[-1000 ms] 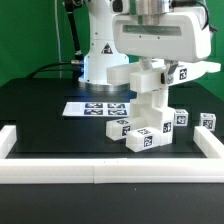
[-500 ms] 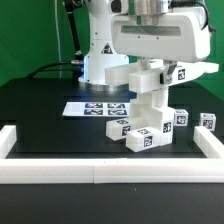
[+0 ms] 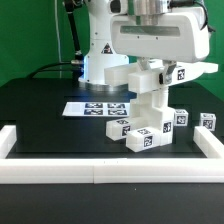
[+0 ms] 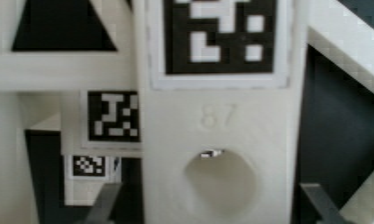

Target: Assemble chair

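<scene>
Currently, I find the hand (image 3: 152, 68) lowered over the middle of the black table (image 3: 45, 135), pinching a white part of the chair (image 3: 152, 100) between its fingers. On the wrist view a broad white bar (image 4: 210, 120) fills the frame. It carries a black-and-white tag (image 4: 223, 35) and a rounded recess (image 4: 219, 182), and dark fingers (image 4: 315, 203) stand on either side, close against its edges. From the exterior view I can confirm the contact, since the near fingertip shows against the held part's side there.

Chair location: the gripped portion lies level above the upright part at mid-table. A tagged slab (image 3: 183, 72) projects toward 3 o'clock just below the hand's housing. At the foot of the upright, toward 6 o'clock, two tagged blocks (image 3: 140, 134) lie close together. A third block (image 3: 175, 118) sits just beside the upright at 4 o'clock. A small cube (image 3: 208, 120) rests apart at 3 o'clock, near the white border rail (image 3: 100, 172).

The marker board (image 3: 95, 108) lies flat at 9 o'clock of the chair, apart from it.
</scene>
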Robot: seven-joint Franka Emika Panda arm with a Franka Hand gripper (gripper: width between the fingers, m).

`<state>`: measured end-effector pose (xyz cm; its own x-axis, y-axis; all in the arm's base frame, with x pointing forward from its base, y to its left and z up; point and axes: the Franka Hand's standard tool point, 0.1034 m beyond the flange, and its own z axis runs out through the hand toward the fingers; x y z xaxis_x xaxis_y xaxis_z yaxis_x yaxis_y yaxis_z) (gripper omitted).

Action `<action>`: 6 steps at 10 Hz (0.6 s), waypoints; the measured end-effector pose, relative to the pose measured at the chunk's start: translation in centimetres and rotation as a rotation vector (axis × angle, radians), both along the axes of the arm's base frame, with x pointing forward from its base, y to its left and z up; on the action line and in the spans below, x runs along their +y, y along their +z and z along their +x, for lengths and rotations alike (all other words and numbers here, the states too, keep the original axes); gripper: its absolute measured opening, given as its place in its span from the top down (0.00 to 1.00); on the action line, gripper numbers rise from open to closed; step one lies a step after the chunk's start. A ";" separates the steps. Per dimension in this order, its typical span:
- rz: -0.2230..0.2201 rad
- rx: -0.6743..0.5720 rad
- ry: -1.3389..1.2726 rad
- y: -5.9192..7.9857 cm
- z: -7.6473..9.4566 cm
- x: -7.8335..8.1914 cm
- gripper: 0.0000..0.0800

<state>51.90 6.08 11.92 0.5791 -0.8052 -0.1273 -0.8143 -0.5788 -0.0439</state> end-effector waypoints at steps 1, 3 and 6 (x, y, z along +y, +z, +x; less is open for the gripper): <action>0.000 0.000 0.000 0.0 0.0 0.0 0.64; 0.002 0.002 -0.006 0.2 -0.1 0.1 0.64; 0.000 0.011 -0.044 0.1 -0.8 1.0 0.64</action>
